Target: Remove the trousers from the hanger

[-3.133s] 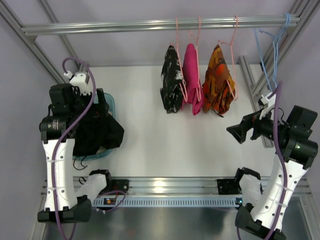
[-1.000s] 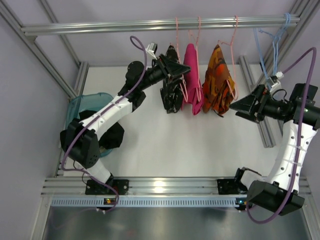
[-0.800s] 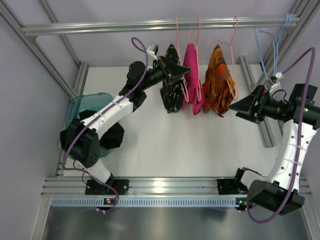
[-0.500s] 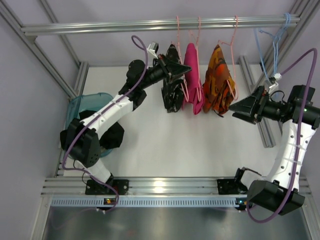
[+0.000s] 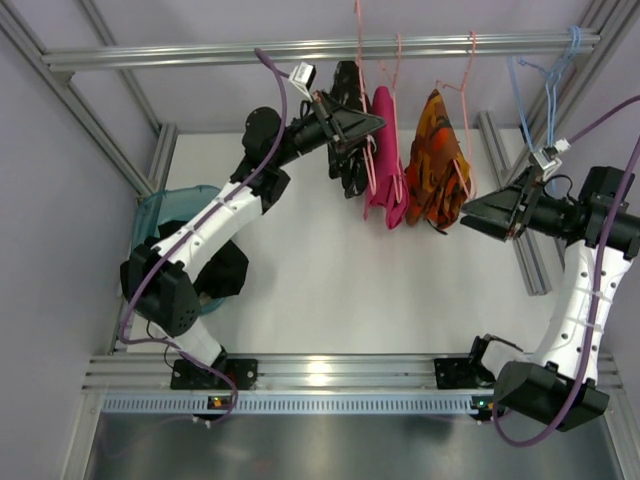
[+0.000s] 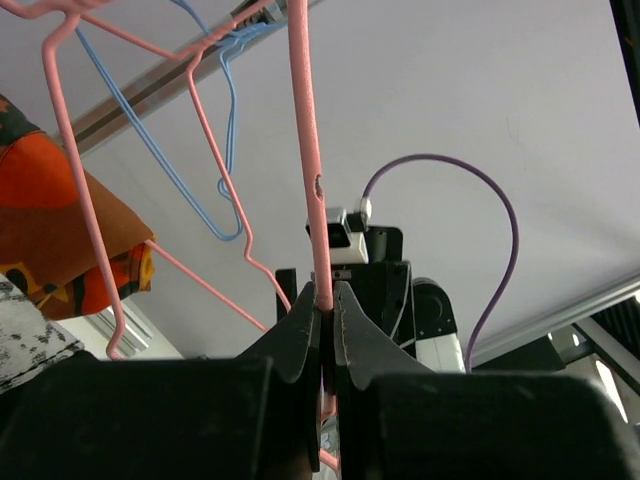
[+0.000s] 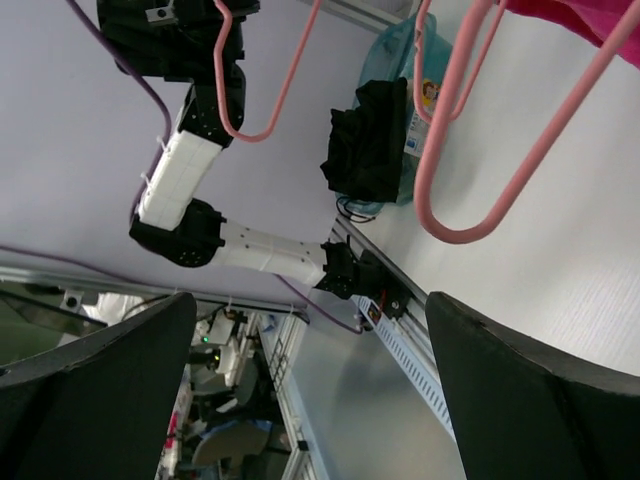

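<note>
Trousers (image 5: 350, 175), black with white speckles: not yet off, bunched over the thin pink hanger (image 6: 305, 150) high above the bench (image 5: 300, 270), touching the magenta garment (image 5: 385, 160) on the next hanger.

Left tool (image 6: 325, 300): pressed together on the hanger's straight pink wire, pinching it well below the neck. Hanger held steeply upright, its top reaching past the rail (image 5: 200, 52) in the overhead view; probably unhooked, though not certain from these views.

Right tool (image 5: 470, 213): spread wide, holding nothing, well apart from the trousers, on the far side of the orange garment (image 5: 438, 160).

Step in hand, as judged: hanger secured and raised, cloth not yet pulled. Next move likely calls for carrying the hanger clear of the neighbouring clothes, then closing the free tool on the hanging bundle and drawing it off the bar without the wire slipping or twisting in the pinch.

Writing: none readable. Small coloured sticker on the blue basket (image 7: 415, 70), too small to make out.
</note>
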Tool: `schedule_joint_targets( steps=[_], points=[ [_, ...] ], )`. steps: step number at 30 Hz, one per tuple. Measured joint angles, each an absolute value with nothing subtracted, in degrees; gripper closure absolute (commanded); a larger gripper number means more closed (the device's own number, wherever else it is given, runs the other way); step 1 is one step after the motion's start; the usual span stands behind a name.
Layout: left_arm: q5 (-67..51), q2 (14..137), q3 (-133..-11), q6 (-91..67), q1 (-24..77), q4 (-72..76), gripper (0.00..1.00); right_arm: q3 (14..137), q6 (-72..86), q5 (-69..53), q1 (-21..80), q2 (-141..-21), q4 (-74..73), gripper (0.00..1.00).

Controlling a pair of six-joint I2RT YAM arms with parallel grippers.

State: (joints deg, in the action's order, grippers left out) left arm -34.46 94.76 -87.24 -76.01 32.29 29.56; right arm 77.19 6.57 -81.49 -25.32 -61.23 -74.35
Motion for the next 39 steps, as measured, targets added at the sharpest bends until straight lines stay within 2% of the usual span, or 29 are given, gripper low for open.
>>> schedule_joint_targets(
  steps=[4, 8, 10, 13, 16, 26, 33, 39],
  points=[
    [-35.31, 90.96, -81.71, -74.56, 32.29, 29.47, 1.00, 77.82, 18.70, -82.98, -25.32, -60.77, -61.82, 0.01],
    [-35.90, 85.25, -74.06, -73.60, 32.42, 29.15, 1.00, 77.14, 40.10, -83.05, -24.12, -57.78, -35.90, 0.01],
    [-36.60, 82.94, -71.24, -73.36, 32.64, 28.29, 1.00, 76.90, 49.60, -81.84, -21.04, -56.51, -24.12, 0.01],
    [-37.56, 80.38, -68.66, -72.55, 33.23, 26.94, 1.00, 77.34, 57.63, -78.91, -11.35, -56.71, -13.41, 0.01],
    [-38.48, 78.08, -67.70, -70.89, 33.63, 25.34, 1.00, 77.91, 61.60, -76.47, -3.62, -58.94, -6.90, 0.04],
    [-41.47, 71.68, -67.70, -64.90, 33.67, 19.46, 1.00, 82.02, 72.79, -67.31, 10.04, -74.89, 11.88, 0.17],
    [-41.78, 71.75, -67.72, -64.12, 31.92, 15.29, 1.00, 89.17, 74.59, -63.42, 20.84, -85.34, 17.28, 0.37],
    [-41.78, 71.79, -67.72, -64.27, 31.59, 13.61, 1.00, 89.34, 75.20, -61.87, 23.92, -87.26, 19.31, 0.39]
  ],
)
